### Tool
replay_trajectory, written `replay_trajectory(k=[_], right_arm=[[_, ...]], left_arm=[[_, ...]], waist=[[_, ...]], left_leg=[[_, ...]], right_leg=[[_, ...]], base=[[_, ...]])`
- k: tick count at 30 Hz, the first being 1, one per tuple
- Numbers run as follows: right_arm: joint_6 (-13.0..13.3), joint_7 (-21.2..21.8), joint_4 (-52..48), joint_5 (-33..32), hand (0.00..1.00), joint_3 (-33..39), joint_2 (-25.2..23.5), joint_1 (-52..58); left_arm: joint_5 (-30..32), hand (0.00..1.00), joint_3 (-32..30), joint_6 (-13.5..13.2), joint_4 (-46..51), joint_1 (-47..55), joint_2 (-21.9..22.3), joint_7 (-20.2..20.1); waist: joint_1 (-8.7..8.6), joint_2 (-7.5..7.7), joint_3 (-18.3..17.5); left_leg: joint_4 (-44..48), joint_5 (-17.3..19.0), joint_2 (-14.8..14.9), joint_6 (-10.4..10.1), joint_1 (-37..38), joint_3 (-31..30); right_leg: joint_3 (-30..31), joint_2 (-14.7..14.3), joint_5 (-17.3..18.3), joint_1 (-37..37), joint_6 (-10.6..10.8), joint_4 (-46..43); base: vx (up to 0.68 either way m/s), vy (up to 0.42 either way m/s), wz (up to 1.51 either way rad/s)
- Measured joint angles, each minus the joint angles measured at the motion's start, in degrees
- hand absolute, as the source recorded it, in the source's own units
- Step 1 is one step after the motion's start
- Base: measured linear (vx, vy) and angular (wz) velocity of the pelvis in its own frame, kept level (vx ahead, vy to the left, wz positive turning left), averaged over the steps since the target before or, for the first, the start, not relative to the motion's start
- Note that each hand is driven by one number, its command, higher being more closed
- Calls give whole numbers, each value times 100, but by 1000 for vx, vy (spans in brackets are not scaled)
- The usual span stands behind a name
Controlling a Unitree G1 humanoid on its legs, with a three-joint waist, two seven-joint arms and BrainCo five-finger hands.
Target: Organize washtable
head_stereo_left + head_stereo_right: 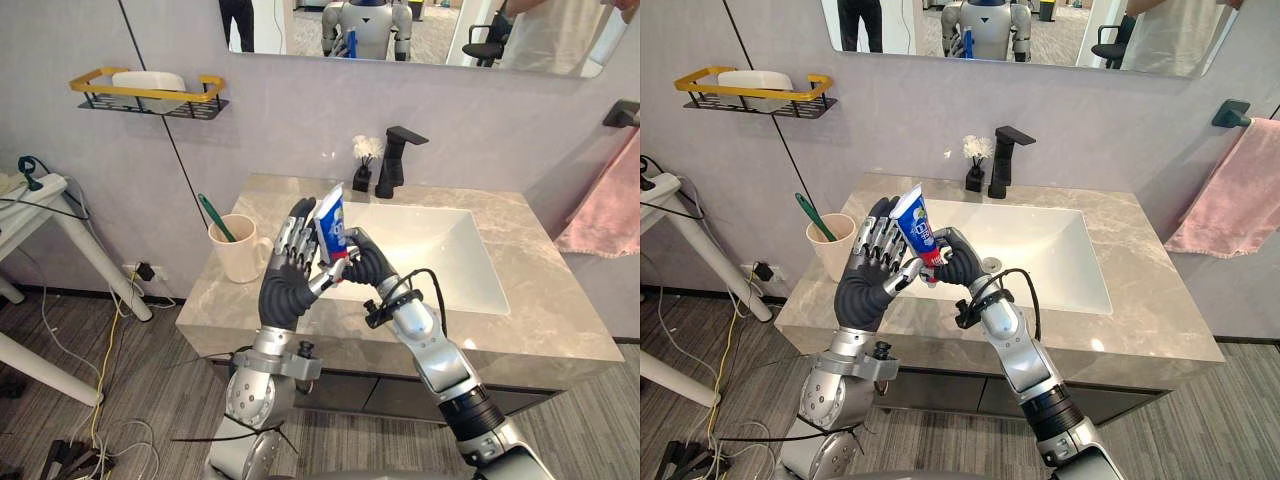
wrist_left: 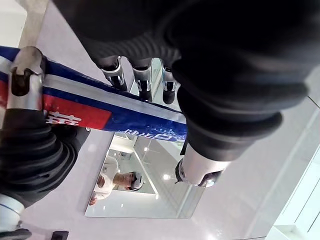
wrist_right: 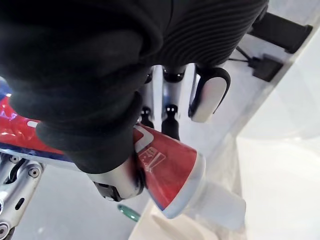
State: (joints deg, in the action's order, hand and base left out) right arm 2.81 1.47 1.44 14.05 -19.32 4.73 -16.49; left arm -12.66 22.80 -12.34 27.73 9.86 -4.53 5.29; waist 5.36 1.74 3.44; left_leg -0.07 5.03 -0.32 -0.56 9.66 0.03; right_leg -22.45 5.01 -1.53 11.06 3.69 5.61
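A blue, white and red toothpaste tube (image 1: 332,222) stands nearly upright in the air over the counter, between the cup and the sink. My right hand (image 1: 368,265) is curled round its red lower end, near the white cap (image 3: 220,205). My left hand (image 1: 290,270) is raised beside it with fingers fairly straight, and the tube (image 2: 100,107) lies across them, the thumb (image 2: 195,172) just past its edge. A beige cup (image 1: 238,248) holding a green toothbrush (image 1: 216,217) stands on the grey marble countertop (image 1: 560,320), left of both hands.
The white sink basin (image 1: 440,250) lies to the right of the hands, with a black faucet (image 1: 395,155) and a small black holder of white tufts (image 1: 365,160) behind it. A gold-rimmed wall shelf (image 1: 150,92) hangs upper left, a pink towel (image 1: 610,205) at right.
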Motion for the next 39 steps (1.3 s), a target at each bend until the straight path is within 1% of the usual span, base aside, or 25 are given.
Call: replay_trajectory(k=[2,7,11,12,18,21,23,30,35,38,39], right_arm=[[0,2,4,0,100,-12,0,-7],[-1,15,5,8,100,-96,0,-8],[-1,128,4,22,100,-141,-15,-8],[-1,152,4,115,100,-174,-50,-8],[0,236,3,248,100,-326,-115,-6],[0,241,3,420,100,-370,-202,10],[1,244,2,544,100,-413,-257,27],[4,245,-3,880,100,-541,-265,186],[6,245,-11,905,100,-547,-269,301],[21,245,-88,904,100,-550,-271,337],[30,245,-89,904,100,-550,-271,337]], left_arm=[[227,0,0,0,0,0,-1,19],[517,0,2,0,0,-27,-4,120],[922,0,-1,0,0,-27,-4,216],[1145,0,-13,0,0,-28,-4,257],[1575,0,-90,0,0,-29,-1,371],[1815,0,-135,1,-2,-29,1,430],[1995,0,-213,4,-9,-27,19,484],[2133,0,-339,69,-118,-25,174,508],[2239,0,-464,81,-182,18,219,529],[2242,0,-563,91,-437,38,221,604],[2243,100,-573,93,-476,38,222,606]], waist=[[0,7,5],[-8,54,40],[-9,64,46],[-14,64,46],[-46,63,47],[-66,63,47],[-118,63,47],[-128,61,48],[-131,54,53],[-133,48,57],[-132,47,57]], left_leg=[[9,0,0,0,-1,2],[9,0,2,0,1,14],[8,1,-1,0,0,27],[8,1,1,0,0,31],[9,2,4,-1,1,42],[8,2,5,-1,0,48],[8,2,6,0,0,49],[4,4,22,-1,0,83],[4,4,29,-1,0,99],[1,5,35,-1,-1,109],[1,5,36,-1,-2,111]], right_leg=[[3,0,-3,-28,0,0],[17,-2,-3,-31,0,-1],[31,0,-6,-37,0,0],[34,-1,-6,-39,0,0],[41,-4,-7,-41,-1,1],[45,-5,-8,-45,-2,2],[46,-5,-8,-45,-3,2],[70,-19,-8,-51,-3,1],[86,-25,-9,-53,-4,2],[94,-31,-10,-54,-5,2],[96,-31,-10,-55,-5,2]], base=[[0,0,0],[0,0,0],[0,0,0],[0,0,0],[0,0,0],[0,0,0],[0,0,0],[0,0,-1],[0,0,0],[0,0,0],[0,0,0]])
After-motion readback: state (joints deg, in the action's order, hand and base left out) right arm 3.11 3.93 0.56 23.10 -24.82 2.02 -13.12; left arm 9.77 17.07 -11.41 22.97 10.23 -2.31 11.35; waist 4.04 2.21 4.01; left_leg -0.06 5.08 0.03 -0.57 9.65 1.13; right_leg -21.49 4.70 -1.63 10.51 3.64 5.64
